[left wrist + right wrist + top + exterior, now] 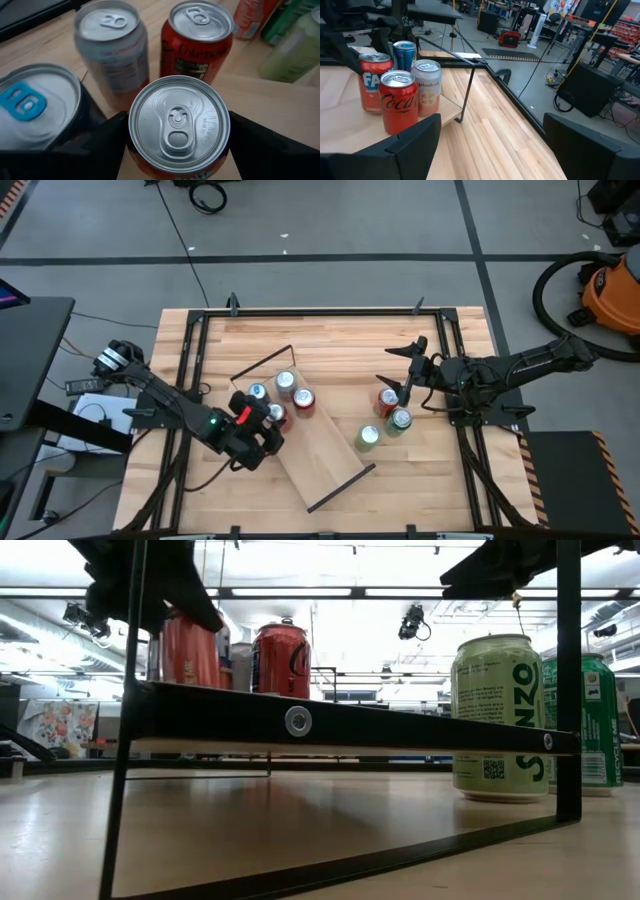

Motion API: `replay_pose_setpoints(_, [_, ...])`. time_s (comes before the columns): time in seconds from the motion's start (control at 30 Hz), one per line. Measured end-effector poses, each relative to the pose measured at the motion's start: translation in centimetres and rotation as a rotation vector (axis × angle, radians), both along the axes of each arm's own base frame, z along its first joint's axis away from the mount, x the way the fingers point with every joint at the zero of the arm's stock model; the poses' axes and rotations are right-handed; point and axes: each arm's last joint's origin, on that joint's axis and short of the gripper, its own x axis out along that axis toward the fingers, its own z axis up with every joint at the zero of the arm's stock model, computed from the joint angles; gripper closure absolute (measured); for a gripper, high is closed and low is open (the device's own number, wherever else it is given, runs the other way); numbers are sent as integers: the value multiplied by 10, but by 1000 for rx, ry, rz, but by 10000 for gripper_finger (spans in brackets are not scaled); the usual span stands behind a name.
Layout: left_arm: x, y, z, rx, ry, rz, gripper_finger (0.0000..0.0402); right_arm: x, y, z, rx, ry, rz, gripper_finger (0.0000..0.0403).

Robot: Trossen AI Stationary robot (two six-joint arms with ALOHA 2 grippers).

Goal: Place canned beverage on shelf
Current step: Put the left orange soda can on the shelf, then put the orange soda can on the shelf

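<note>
The shelf (318,448) is a pale plank lying slantwise mid-table, its black end frames resting on the tabletop. A blue-tabbed can (35,105), a silver can (112,45) and a red cola can (200,40) stand upright on its far end. My left gripper (177,135) is shut on a fourth, orange-red can (275,416) beside them. My right gripper (405,383) hangs open over the right of the table, well above an orange can (388,401). A green can (400,420) and a pale green can (368,437) stand on the tabletop next to it. My left gripper pinches the orange-red can's side wall (137,157) just under its top rim, one finger on each opposite side. The fingers (100,142) slant down from the table's left. The can is upright over the shelf's far end; whether its base rests on the plank, I cannot tell.
The shelf's near end (335,475) is bare plank. Black frame rails (190,370) run along the table's left and right sides. On the floor beyond the far right corner stands an orange vacuum (610,290).
</note>
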Motion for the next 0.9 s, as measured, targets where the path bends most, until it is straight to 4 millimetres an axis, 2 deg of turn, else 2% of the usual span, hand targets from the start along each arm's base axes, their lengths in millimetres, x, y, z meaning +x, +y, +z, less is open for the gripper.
replay_pose_setpoints(0.37, [4,5,0,-14,18,-3,56,0,0,0,0,1,0,41])
replay_pose_setpoints(0.5, [4,5,0,3,48,-29,54,0,0,0,0,1,0,41])
replay_pose_setpoints(0.9, [10,1,17,69,72,-120,52,0,0,0,4,1,8,41])
